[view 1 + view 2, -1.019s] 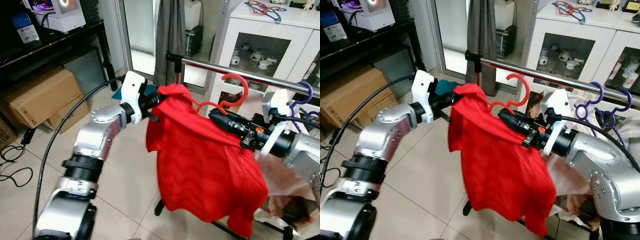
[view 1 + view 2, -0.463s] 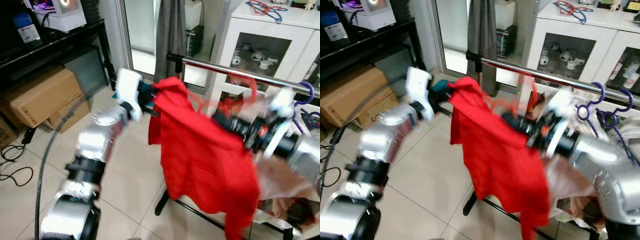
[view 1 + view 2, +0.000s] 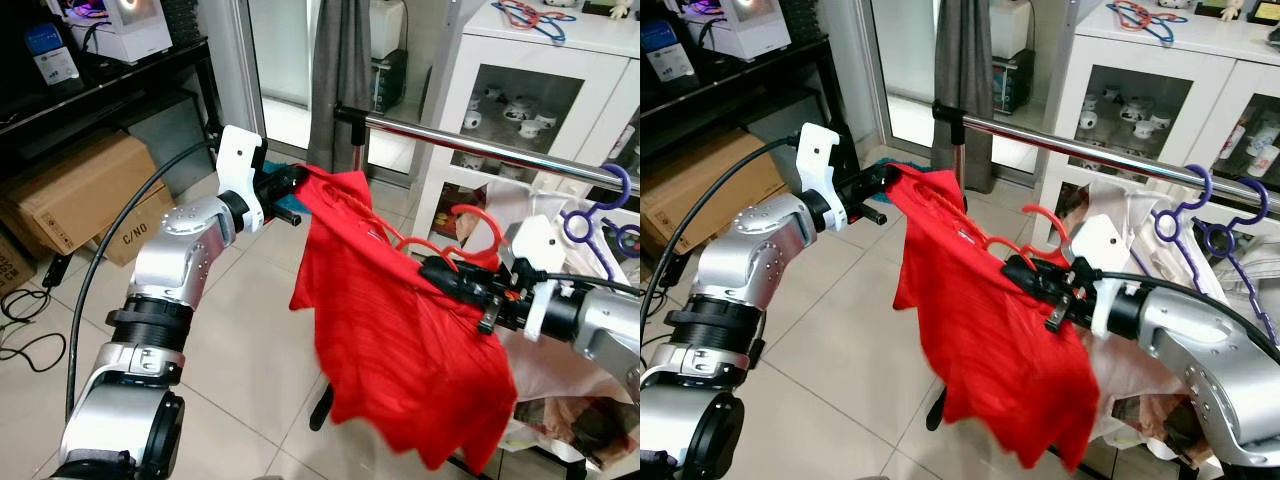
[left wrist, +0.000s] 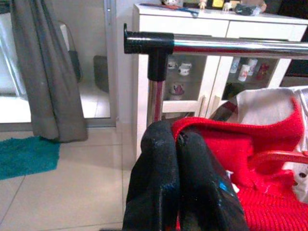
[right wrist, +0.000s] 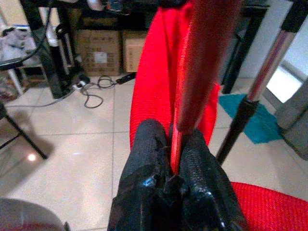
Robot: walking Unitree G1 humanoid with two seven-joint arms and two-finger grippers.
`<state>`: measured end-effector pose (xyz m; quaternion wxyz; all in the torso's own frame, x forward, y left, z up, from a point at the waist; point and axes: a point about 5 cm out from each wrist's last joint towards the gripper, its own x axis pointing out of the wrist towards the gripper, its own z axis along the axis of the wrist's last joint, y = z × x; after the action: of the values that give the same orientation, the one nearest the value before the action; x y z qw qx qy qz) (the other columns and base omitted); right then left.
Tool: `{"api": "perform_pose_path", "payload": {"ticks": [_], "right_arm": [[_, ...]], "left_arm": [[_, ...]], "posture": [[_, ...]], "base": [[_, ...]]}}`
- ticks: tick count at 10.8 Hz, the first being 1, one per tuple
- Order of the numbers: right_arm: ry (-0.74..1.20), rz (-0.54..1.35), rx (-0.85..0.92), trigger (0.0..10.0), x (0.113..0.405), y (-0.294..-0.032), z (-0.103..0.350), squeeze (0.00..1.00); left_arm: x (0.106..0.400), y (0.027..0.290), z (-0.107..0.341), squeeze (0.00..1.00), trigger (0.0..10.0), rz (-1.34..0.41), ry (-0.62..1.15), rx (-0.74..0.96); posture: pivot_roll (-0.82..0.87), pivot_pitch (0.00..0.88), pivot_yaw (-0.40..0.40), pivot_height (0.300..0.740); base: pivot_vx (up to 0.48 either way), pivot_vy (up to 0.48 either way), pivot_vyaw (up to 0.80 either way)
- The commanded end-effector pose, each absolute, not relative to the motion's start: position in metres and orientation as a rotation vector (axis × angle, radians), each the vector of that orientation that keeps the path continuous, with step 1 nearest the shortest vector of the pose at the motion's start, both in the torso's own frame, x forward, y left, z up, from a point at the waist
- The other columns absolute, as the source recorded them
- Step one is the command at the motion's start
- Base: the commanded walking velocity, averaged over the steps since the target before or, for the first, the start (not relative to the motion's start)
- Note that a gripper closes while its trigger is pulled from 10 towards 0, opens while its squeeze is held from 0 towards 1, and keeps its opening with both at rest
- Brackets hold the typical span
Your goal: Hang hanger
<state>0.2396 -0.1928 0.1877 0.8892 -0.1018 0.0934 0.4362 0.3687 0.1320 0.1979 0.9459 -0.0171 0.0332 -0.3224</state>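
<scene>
Red knitted shirt (image 3: 400,370) on a red plastic hanger (image 3: 470,225), held up between both arms in front of and below the horizontal chrome clothes rail (image 3: 480,148); hook not on the rail. Left gripper (image 3: 288,186) has jaws closed on the shirt's left shoulder edge, just beside the rail's black end cap (image 4: 148,42); the left wrist view shows the two black fingers (image 4: 159,187) pressed together with red knit pinched at their side. Right gripper (image 3: 440,272) has jaws clamped on the hanger's red bar near the neck, the curved hook rising just above it; the right wrist view shows the thin red rod (image 5: 192,82) caught between the fingers. Shirt hangs slanted, high at the left gripper, lower toward the right one. Purple plastic hangers (image 3: 600,205) hang on the rail at the right. White glass-door cabinet (image 3: 520,90) behind, grey curtain (image 3: 340,70) by the rail post, cardboard boxes (image 3: 80,190) on the tiled floor (image 3: 250,370) at the left.
</scene>
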Motion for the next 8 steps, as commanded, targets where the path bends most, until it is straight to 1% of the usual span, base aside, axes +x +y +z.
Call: {"api": "perform_pose_path", "payload": {"ticks": [1,2,3,4,5,7,8], "right_arm": [[0.244,0.912,-0.238,0.0,0.234,-0.200,0.183,0.00],[0.242,0.936,-0.238,0.0,0.232,-0.199,0.183,0.00],[0.207,0.989,-0.205,0.0,0.225,-0.196,0.187,0.00],[0.171,0.978,-0.166,0.0,0.227,-0.196,0.191,0.00],[0.137,0.942,-0.122,0.0,0.230,-0.199,0.195,0.00],[0.099,0.941,-0.074,0.0,0.230,-0.201,0.200,0.00],[0.074,0.911,-0.045,0.0,0.233,-0.199,0.202,0.00]], "left_arm": [[0.378,0.161,0.220,0.00,0.0,-0.518,-0.002,-0.006],[0.380,0.163,0.221,0.00,0.0,-0.486,-0.006,-0.010],[0.391,0.181,0.222,0.00,0.0,-0.333,-0.009,-0.021],[0.394,0.190,0.219,0.00,0.0,-0.275,0.004,-0.025],[0.394,0.196,0.212,0.00,0.0,-0.248,0.026,-0.028],[0.394,0.204,0.203,0.00,0.0,-0.192,0.047,-0.041],[0.391,0.187,0.193,0.00,0.0,-0.295,0.066,-0.064]], "posture": [[-0.02,0.000,0.040,0.740],[-0.02,0.000,0.040,0.740],[-0.02,0.000,0.040,0.740],[-0.02,0.000,0.041,0.740],[-0.02,0.000,0.043,0.740],[-0.02,0.000,0.045,0.740],[-0.02,0.000,0.045,0.740]], "base": [[0.000,0.000,0.00],[0.000,0.000,0.00],[0.000,0.000,0.00],[0.000,0.000,0.00],[0.000,0.000,0.00],[0.000,0.000,0.00],[0.000,0.000,0.00]]}}
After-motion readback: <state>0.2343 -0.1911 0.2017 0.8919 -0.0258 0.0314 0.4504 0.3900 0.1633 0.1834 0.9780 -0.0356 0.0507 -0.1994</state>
